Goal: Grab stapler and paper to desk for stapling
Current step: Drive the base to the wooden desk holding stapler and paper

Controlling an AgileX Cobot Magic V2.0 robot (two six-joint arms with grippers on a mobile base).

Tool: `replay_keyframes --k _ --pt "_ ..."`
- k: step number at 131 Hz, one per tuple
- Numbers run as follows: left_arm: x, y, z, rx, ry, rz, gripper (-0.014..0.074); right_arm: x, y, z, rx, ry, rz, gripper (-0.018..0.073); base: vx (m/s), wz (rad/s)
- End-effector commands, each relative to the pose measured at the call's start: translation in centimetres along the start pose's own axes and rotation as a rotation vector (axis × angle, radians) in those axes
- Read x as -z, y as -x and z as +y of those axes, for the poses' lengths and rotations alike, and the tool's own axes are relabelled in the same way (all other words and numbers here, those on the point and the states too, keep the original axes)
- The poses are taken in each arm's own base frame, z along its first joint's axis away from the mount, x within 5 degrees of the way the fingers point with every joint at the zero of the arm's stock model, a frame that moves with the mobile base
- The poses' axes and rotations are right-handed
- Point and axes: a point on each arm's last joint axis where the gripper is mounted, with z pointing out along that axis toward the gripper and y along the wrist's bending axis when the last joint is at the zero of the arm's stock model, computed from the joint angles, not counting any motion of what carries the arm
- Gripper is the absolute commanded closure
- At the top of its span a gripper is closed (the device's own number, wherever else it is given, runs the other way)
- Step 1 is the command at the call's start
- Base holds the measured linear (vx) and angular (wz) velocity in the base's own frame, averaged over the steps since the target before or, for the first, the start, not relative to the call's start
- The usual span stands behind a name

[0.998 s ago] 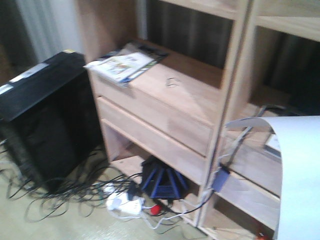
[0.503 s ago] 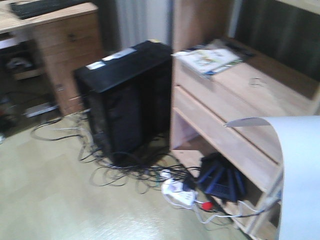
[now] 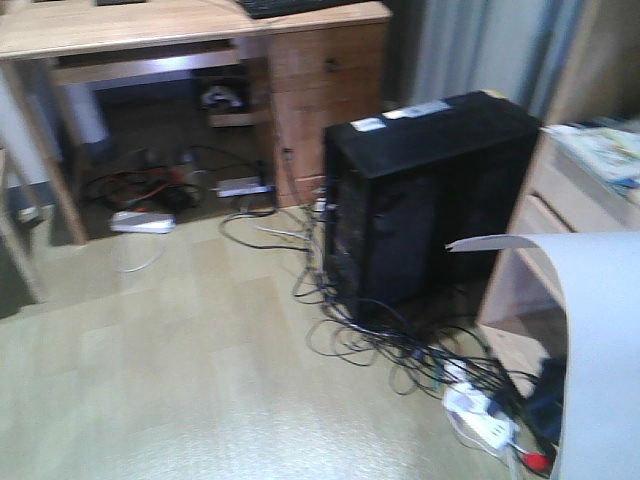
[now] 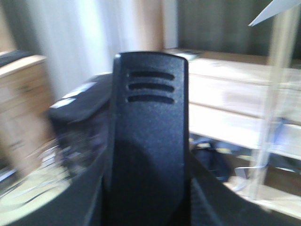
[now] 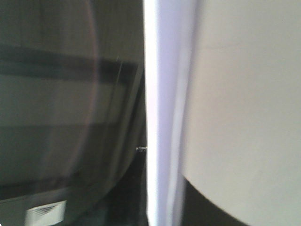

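Here the paper (image 3: 600, 350) stands upright, top curling left.

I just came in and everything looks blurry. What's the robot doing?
It is carrying things. The paper stands curled at its right side, and the black stapler fills the left wrist view, seemingly held. The desk lies ahead, past a black computer tower and floor cables. Neither has reached it yet.

Black stapler (image 4: 148, 141) with three slots stands upright at mid-frame. White paper (image 3: 600, 350) rises at lower right, its top corner curling left. Light wood desk (image 3: 150, 25) spans the upper left.
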Motion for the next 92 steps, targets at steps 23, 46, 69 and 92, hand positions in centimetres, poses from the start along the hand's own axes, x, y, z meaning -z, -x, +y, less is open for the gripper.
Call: replay_keyframes --k 23,46,69,92 --pt "0.25 1.81 0.06 0.006 -0.003 -0.128 0.0603 -0.64 0.12 0.81 0.007 0.057 -0.003 0.0565 0.07 0.47" --pt "0.25 1.81 0.06 0.006 -0.003 -0.128 0.0603 -0.64 0.12 0.81 0.007 0.057 -0.003 0.0565 0.12 0.36" --pt "0.25 1.81 0.06 0.006 -0.003 -0.128 0.0603 -0.63 0.12 0.87 0.007 0.064 -0.003 0.0565 0.15 0.32" --pt "0.25 1.81 0.06 0.006 -0.003 -0.128 0.0603 -0.63 0.12 0.88 0.007 0.065 -0.003 0.0565 0.20 0.28"
